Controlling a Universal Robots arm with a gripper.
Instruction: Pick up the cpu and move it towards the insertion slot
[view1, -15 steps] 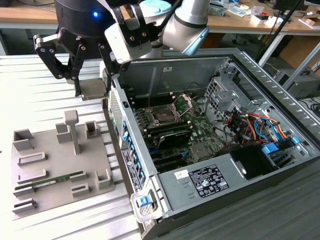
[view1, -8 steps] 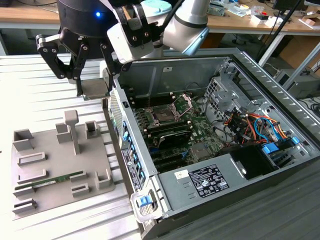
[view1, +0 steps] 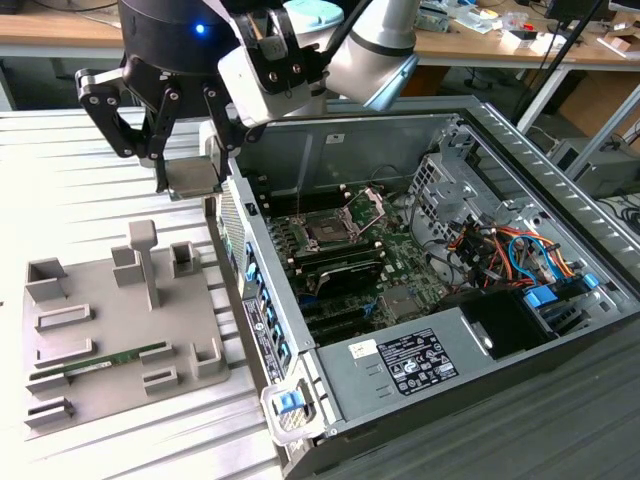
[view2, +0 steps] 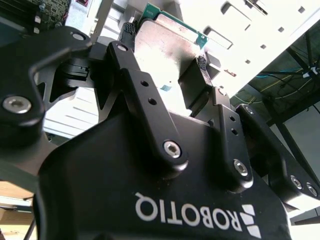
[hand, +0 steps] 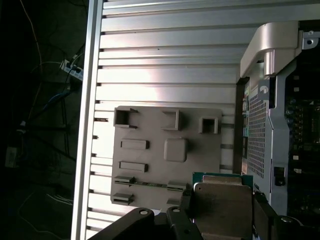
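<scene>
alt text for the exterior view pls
A black gripper holds the cpu in the air, just outside the wall of an open computer case and near a grey tray on the slatted table. Inside the case, the insertion slot sits on the motherboard with its bracket open.

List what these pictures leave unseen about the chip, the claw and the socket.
1. Flat silvery square cpu: near edge hidden behind the body of the black claw in the second wrist view, and cut off by the frame edge in the first wrist view.
2. Silver-framed square insertion slot: contacts too small to make out in the exterior view.
</scene>
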